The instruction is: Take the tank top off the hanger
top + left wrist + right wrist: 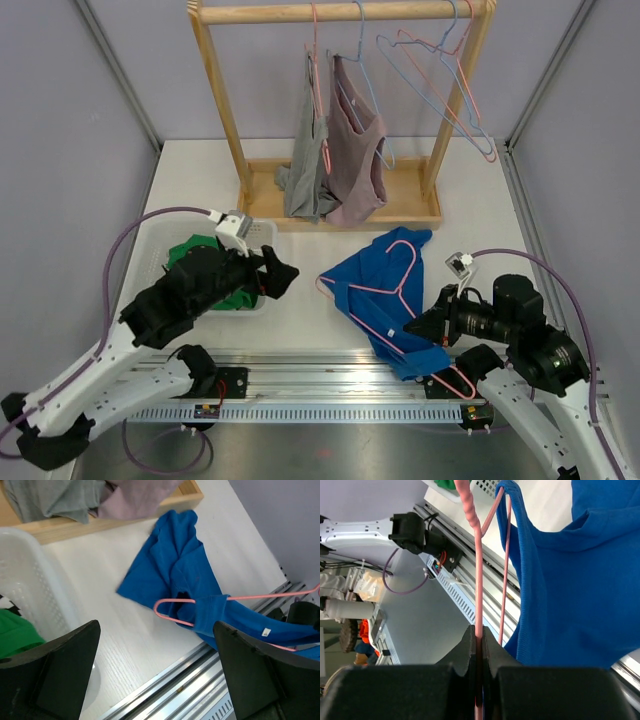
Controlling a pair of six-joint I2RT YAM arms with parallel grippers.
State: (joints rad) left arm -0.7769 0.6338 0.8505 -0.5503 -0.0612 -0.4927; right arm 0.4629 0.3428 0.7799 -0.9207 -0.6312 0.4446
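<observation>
While R pincer (479,642) pinches the hanger (478,580) at 4 o'clock, tank top (375,265) hangs over the counter (480,220), threaded on it; L pincer (157,670), wide open at 8, prob needs to grab fabric & pull.

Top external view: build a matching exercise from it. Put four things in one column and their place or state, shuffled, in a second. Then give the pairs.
Things:
1. blue tank top
2. green garment
3. left gripper
4. right gripper

Place or state:
A. in the white basket
B. shut on the pink hanger
C. held up over the table, with the hanger threaded through it
D. open, holding nothing

Pairs: 1-C, 2-A, 3-D, 4-B
</observation>
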